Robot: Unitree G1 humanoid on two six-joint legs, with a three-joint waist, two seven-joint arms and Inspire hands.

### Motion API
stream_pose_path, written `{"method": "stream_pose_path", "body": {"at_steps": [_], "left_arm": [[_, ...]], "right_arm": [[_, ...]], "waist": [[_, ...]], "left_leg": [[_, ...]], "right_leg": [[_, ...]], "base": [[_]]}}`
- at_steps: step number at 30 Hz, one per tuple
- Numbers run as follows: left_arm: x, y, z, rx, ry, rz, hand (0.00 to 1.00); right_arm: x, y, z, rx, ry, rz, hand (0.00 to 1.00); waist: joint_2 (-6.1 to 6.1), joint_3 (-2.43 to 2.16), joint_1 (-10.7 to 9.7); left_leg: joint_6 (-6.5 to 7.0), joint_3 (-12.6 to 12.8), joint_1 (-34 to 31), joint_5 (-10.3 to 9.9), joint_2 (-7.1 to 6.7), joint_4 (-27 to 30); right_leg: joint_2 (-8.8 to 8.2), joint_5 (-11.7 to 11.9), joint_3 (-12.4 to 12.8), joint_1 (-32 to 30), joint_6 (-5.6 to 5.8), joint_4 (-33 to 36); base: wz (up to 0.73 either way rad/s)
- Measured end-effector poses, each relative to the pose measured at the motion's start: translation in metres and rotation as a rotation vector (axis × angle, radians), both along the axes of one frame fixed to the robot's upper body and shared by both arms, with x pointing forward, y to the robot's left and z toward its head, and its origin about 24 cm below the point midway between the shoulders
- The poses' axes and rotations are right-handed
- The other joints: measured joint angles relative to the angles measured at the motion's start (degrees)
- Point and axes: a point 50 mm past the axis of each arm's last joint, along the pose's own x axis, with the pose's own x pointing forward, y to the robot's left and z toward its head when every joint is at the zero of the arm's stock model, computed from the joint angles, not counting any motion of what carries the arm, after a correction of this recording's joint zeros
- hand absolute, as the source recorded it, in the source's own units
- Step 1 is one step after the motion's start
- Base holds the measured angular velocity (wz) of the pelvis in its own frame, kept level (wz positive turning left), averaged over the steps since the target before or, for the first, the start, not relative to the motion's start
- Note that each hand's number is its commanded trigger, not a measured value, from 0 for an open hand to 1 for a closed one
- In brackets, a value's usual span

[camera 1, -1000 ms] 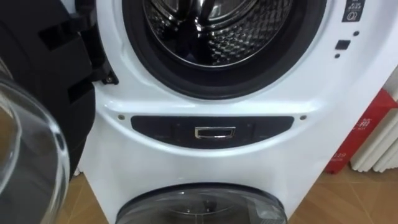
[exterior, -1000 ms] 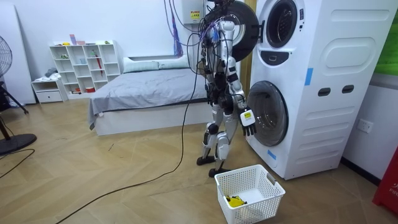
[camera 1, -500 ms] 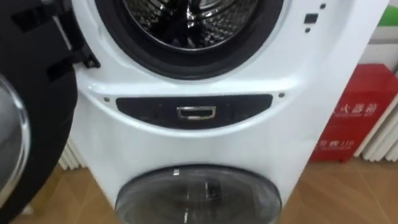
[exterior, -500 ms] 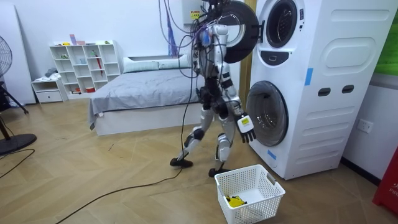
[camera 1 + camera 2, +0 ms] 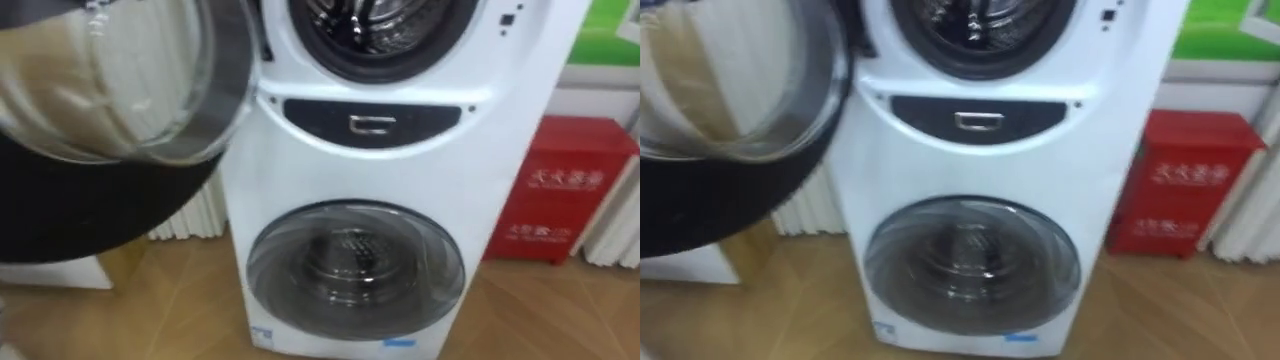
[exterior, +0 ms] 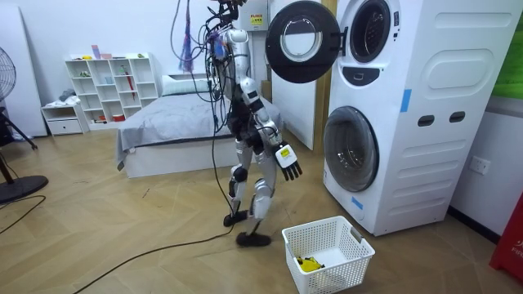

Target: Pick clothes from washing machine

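Observation:
The stacked white washing machine (image 6: 400,114) stands in front of me. Its upper round door (image 6: 301,41) is swung open, and that door's glass (image 5: 110,80) fills the upper left of the eye views. The upper drum (image 5: 375,20) shows bare shiny metal at the top edge. The lower door (image 5: 355,265) is closed. In the room view I stand a step or two back from the machine, facing it. My right hand (image 6: 286,160) hangs at hip height with its fingers spread, holding nothing. A white laundry basket (image 6: 350,237) on the floor by my feet holds a yellow cloth (image 6: 309,264).
A red box (image 5: 560,190) and a white radiator (image 5: 615,230) stand to the machine's right. Behind me are a bed (image 6: 188,114) and a white shelf (image 6: 114,86). A fan (image 6: 12,122) stands at the room view's left. Open wooden floor lies around the basket.
I have stepped back from the machine toward the room view's left. The eye views have shifted with me, so the lower door and the open door's glass now show.

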Motion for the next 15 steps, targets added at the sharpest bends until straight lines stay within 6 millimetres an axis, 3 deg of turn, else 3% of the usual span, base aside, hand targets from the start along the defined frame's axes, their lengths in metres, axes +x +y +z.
{"method": "stream_pose_path", "body": {"at_steps": [2, 3, 6, 8, 10, 12, 15], "left_arm": [[0.0, 0.001, 0.0, -0.001, -0.001, -0.001, 0.0], [0.001, 0.0, 0.0, -0.008, -0.013, -0.002, 0.0], [0.003, -0.002, 0.001, -0.02, -0.038, 0.002, 0.0], [0.002, -0.002, 0.0, -0.019, -0.042, 0.007, 0.0], [0.0, -0.001, 0.0, -0.025, -0.042, 0.028, 0.0], [-0.001, -0.002, 0.0, -0.033, -0.043, 0.042, 0.0], [-0.004, -0.002, -0.001, -0.027, -0.04, 0.053, 0.0]], "right_arm": [[0.004, 0.008, -0.001, 0.021, -0.003, 0.027, 0.0], [0.008, 0.012, -0.001, 0.031, -0.009, 0.054, 0.0], [0.011, 0.021, -0.003, 0.065, -0.003, 0.107, 0.0], [0.008, 0.023, -0.004, 0.085, 0.008, 0.121, 0.0], [0.008, 0.024, -0.004, 0.091, 0.006, 0.127, 0.0], [0.006, 0.024, -0.004, 0.09, 0.009, 0.129, 0.0], [0.003, 0.024, -0.005, 0.091, 0.013, 0.129, 0.0]], "waist": [[-0.77, 0.17, 0.9], [-1.01, -0.04, 1.7], [-1.49, -0.11, 1.8], [-1.58, -0.34, 2.5], [-2.0, -0.16, 2.7], [-2.4, -0.27, 2.8], [-2.2, -0.16, 3.2]], "left_leg": [[-0.5, -0.1, -0.5, 0.7, -0.68, 0.2], [-0.71, 0.6, -1.1, 1.0, -1.08, 0.1], [-0.95, 1.7, -2.1, 2.4, -0.71, -0.4], [-1.25, 2.5, -1.3, 2.9, -0.28, -1.5], [-1.57, 2.9, -1.4, 3.1, 0.38, -1.8], [-1.72, 2.9, -1.5, 3.1, 0.59, -2.1], [-2.16, 2.8, -1.5, 2.9, 1.06, -2.1]], "right_leg": [[0.56, -0.7, 0.8, 1.4, 0.35, -5.3], [1.28, -0.7, 1.3, 1.8, 0.35, -9.2], [2.7, 1.0, 1.7, 2.5, -0.52, -15.1], [3.65, 2.0, 2.8, 3.1, -0.8, -17.0], [4.52, 3.2, 2.9, 3.7, -1.16, -19.1], [4.8, 3.4, 2.8, 3.8, -1.31, -19.9], [5.33, 3.6, 2.6, 3.8, -1.52, -19.9]], "base": [[-0.26], [-0.43], [-0.25], [-0.22], [-0.14], [0.0], [-0.04]]}}
